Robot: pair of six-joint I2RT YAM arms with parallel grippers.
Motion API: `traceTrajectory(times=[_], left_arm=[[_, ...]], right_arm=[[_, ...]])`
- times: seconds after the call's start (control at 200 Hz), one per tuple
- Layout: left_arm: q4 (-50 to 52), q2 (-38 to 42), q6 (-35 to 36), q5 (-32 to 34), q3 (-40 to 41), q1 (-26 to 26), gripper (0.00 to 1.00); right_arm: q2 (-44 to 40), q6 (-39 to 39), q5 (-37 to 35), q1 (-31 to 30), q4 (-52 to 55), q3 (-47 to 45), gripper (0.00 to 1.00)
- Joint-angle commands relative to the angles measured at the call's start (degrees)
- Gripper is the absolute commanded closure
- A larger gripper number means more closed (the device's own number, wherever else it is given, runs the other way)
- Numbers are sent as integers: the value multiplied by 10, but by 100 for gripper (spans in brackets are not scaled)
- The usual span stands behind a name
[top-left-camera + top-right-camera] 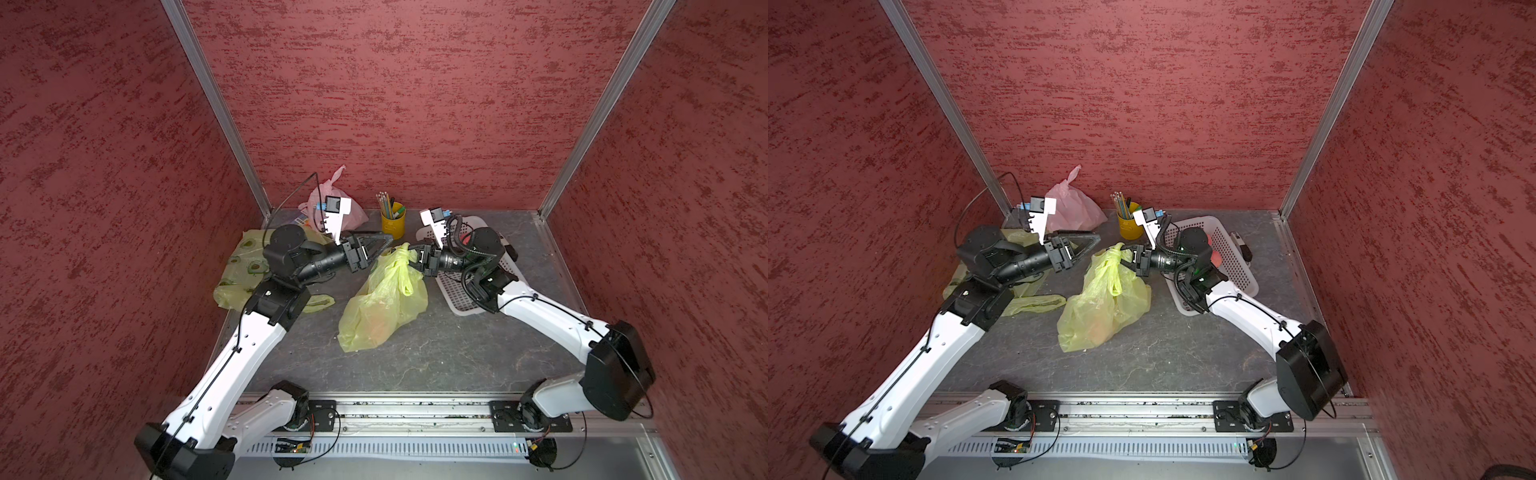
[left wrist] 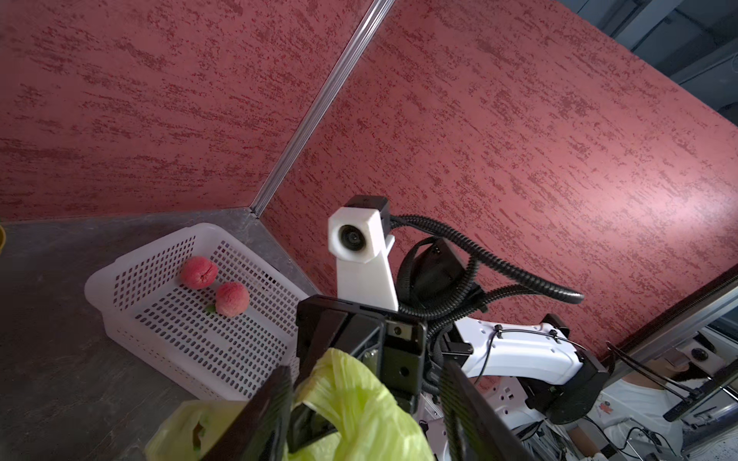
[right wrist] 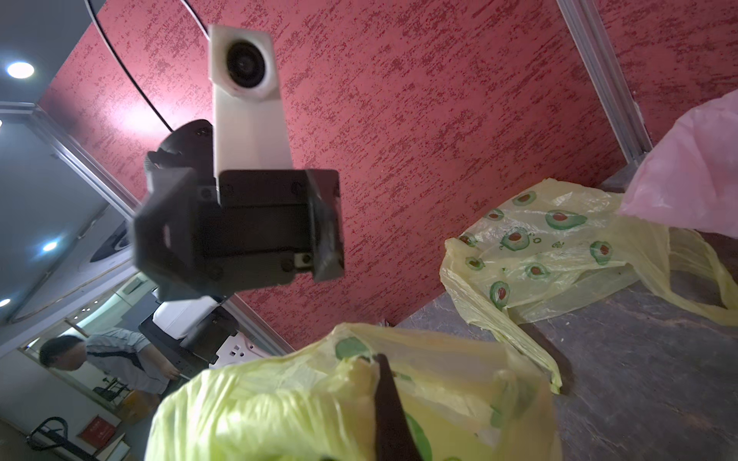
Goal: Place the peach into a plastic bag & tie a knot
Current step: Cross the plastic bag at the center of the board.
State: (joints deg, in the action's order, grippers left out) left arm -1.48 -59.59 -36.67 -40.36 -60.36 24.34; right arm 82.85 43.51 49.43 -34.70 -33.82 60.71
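Note:
A yellow-green plastic bag point(image 1: 382, 299) point(image 1: 1104, 303) lies in the middle of the grey table, its handles gathered upward. A peach point(image 1: 374, 324) shows only as a faint orange patch through the plastic. My right gripper point(image 1: 409, 254) point(image 1: 1126, 251) is shut on the bag's gathered top. In the right wrist view its dark fingers point(image 3: 389, 399) pinch the plastic bag point(image 3: 279, 407). My left gripper point(image 1: 388, 246) point(image 2: 367, 395) faces it from the other side with its jaws open. A twisted strip of the plastic bag point(image 2: 351, 399) rises between them.
A white basket point(image 2: 131, 275) point(image 1: 457, 291) with two loose peaches point(image 2: 199, 272) sits under the right arm. A second avocado-print bag point(image 1: 241, 266) lies flat at the left. A pink bag point(image 1: 332, 203) and a yellow pencil cup point(image 1: 392, 224) stand at the back wall.

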Motion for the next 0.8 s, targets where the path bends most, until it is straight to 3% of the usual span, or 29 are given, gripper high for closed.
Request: traceTrajectory(times=[0.0, 0.14, 0.416, 0.791], left_arm=[[-82, 9, -19, 9, 38, 43, 47], [-96, 32, -4, 54, 83, 103, 47], [-191, 53, -34, 92, 160, 117, 48], [-243, 87, -6, 130, 215, 158, 49]], right_arm=[[-19, -14, -41, 2, 5, 17, 100], [-18, -9, -52, 2, -5, 19, 100], [-24, 19, -53, 1, -33, 20, 100], [-22, 26, -68, 1, -36, 23, 100]])
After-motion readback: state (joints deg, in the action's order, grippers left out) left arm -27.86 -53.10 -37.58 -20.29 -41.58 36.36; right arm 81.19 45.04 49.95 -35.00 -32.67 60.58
